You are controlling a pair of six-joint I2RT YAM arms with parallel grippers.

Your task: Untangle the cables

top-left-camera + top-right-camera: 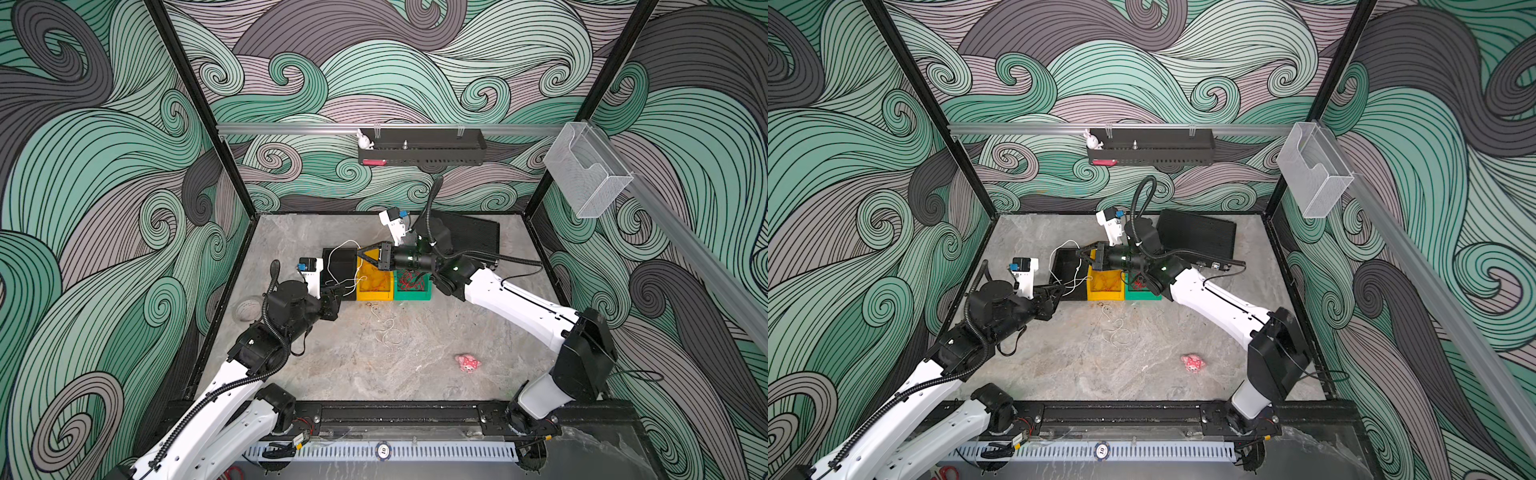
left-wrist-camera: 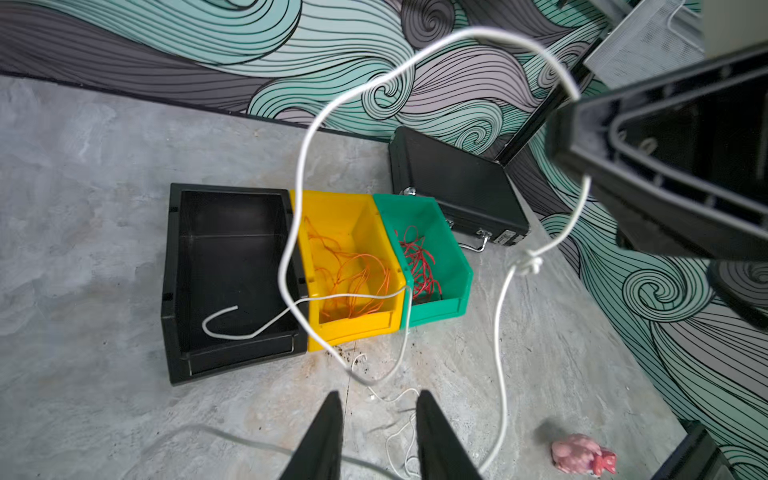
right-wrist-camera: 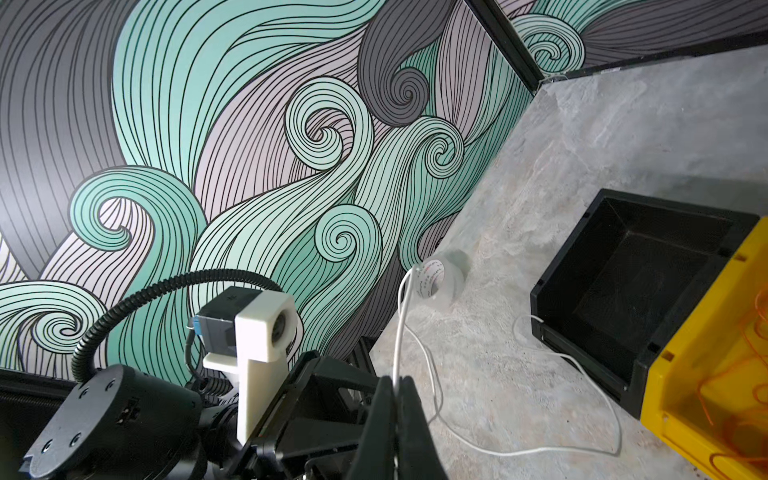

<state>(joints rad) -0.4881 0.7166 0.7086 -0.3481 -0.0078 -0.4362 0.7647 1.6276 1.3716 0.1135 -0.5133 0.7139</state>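
Now the right pincer (image 3: 397, 386), stretched over the yellow bin (image 1: 374, 284), pinches the white cable (image 2: 299, 174); left pincer (image 2: 379, 395) spread.

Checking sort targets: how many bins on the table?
3, side by side in one row: black bin, empty; yellow bin in the middle, holding orange cables; green bin, holding red cables. None looks hidden.

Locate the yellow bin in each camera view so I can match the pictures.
In a top view: the yellow bin sits mid-table, right beside the black bin.
In a top view: same place, slightly left of centre.
Left wrist: mid-picture, orange cables inside.
Right wrist: cut off at the picture's edge.
Shared landmark: the black bin at its side, in all four views.
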